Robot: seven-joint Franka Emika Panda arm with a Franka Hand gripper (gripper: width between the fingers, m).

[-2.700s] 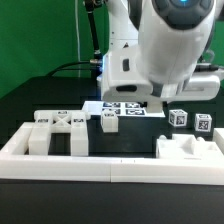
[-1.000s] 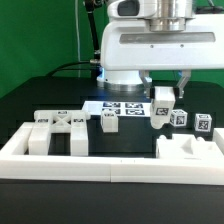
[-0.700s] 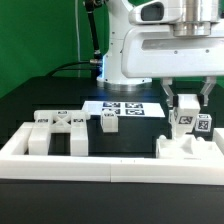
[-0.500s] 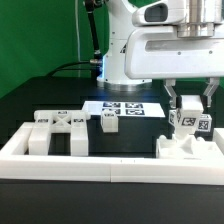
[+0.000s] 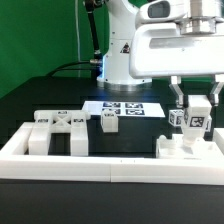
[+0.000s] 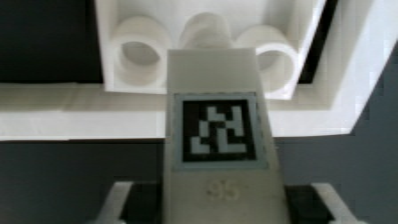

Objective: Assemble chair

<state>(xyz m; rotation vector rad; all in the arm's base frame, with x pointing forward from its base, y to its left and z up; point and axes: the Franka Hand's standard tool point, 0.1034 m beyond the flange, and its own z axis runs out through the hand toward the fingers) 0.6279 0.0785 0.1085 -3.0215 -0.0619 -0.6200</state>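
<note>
My gripper (image 5: 197,110) hangs at the exterior view's right, shut on a white chair post (image 5: 198,121) that bears a square black-and-white tag. The post is clear of the table, just above and behind a white chair part with rounded sockets (image 5: 188,149). In the wrist view the post (image 6: 217,120) runs out from between my fingers (image 6: 121,200) toward that part's two round sockets (image 6: 151,58). A small tagged block (image 5: 177,118) stands just beside the post, on the exterior view's left of it.
Several more white chair parts (image 5: 57,130) stand at the exterior view's left, with a small tagged block (image 5: 107,122) near the middle. The marker board (image 5: 125,106) lies behind them. A long low white border rail (image 5: 90,160) runs across the front.
My gripper has carried the post toward the exterior view's right, from beside the marker board to above the socketed part. The other parts have not moved.
</note>
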